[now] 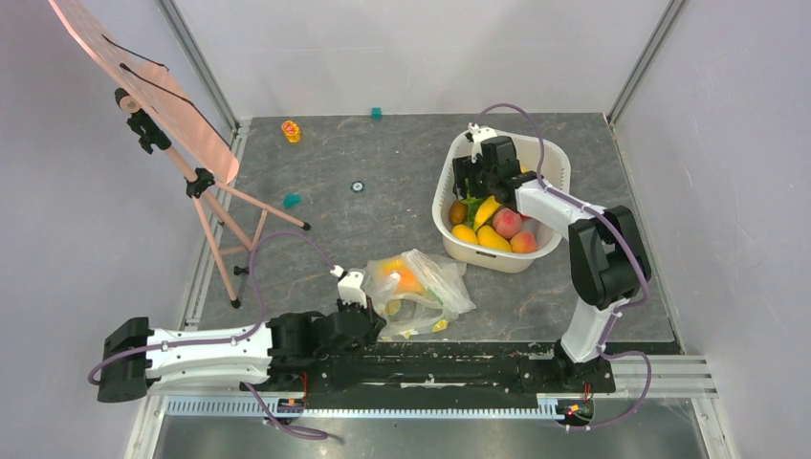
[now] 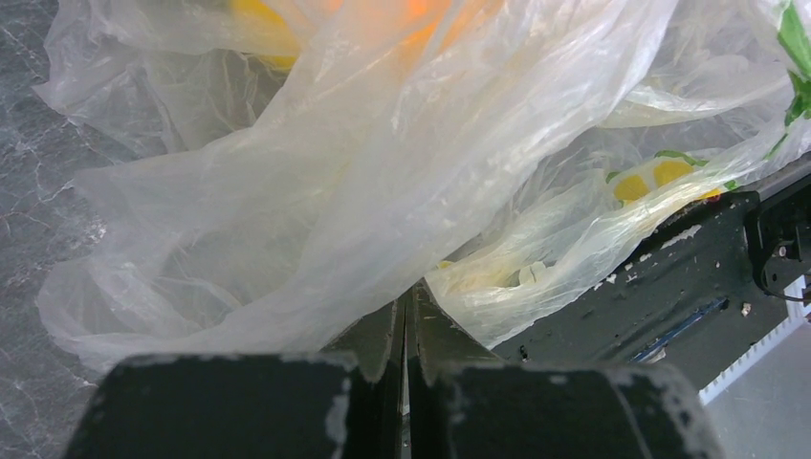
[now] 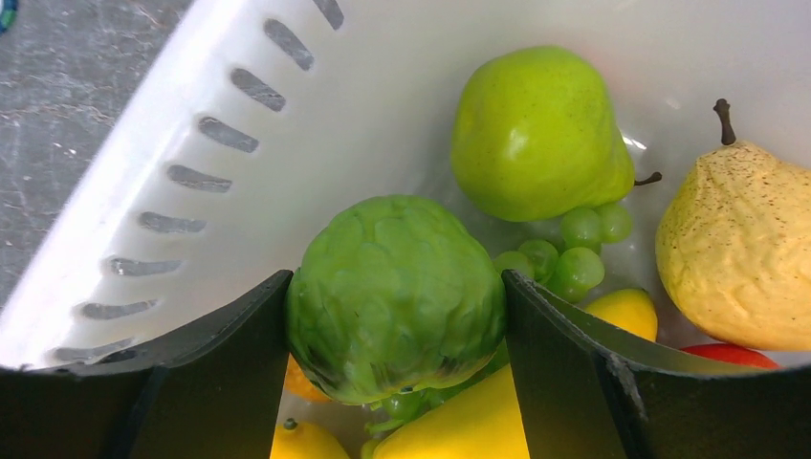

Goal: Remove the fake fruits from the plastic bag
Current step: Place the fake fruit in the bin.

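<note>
The right fingers (image 1: 471, 186) grasped a bumpy green fruit (image 3: 394, 292) inside the white basin (image 3: 316, 124), upper right. The left fingers (image 2: 406, 320) were clenched on the plastic bag (image 1: 421, 287), lower centre. Drop-off looked underway; the next move called for letting go.

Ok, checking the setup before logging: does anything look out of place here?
Only loose bits scattered on the table beyond the plastic bag: a yellow toy, a teal block, another teal block, a small ring.

Bright even light, soft shadows, sharp focus, mild glare
</note>
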### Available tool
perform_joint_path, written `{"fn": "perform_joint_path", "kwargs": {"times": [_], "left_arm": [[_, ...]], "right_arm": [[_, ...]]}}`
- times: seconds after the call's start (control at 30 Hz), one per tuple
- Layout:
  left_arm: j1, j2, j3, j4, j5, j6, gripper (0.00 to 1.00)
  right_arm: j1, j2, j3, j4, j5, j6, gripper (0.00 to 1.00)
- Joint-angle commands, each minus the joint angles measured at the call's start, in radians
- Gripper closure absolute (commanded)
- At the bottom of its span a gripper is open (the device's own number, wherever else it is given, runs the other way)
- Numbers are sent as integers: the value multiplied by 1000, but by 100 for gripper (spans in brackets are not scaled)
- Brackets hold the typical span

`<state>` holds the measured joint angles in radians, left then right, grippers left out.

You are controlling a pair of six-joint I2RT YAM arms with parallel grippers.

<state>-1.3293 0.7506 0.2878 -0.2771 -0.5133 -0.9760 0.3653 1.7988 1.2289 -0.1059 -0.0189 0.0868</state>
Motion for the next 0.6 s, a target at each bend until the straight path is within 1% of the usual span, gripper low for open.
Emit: {"fn": "perform_joint_path", "kwargs": {"times": [0.0,0.23,0.27,0.4,0.5,0.53,0.57], "left_arm": [[-3,-25,-13,33,-22,-13,98],[-3,-41,-22,22,-39,-32,98],[-3,-44,-21,21,-42,-32,98],[-3,-44,-18,28,-44,-30,98],[-3,-39,-13,32,-42,-29,98],[-3,-37,-9,31,-41,-26,98],[-3,-33,-2,32,-36,-22,98]], "right_arm": [[-4,26,55,19,5,-33,27],[-5,-23,57,2,13,-70,6],[-5,-38,61,-4,43,-78,2],[-5,-97,82,-54,47,-107,2],[-5,-183,40,-53,40,-89,2],[-4,-222,13,-40,23,-88,2],[-5,-257,-23,-24,-38,-63,2]]}}
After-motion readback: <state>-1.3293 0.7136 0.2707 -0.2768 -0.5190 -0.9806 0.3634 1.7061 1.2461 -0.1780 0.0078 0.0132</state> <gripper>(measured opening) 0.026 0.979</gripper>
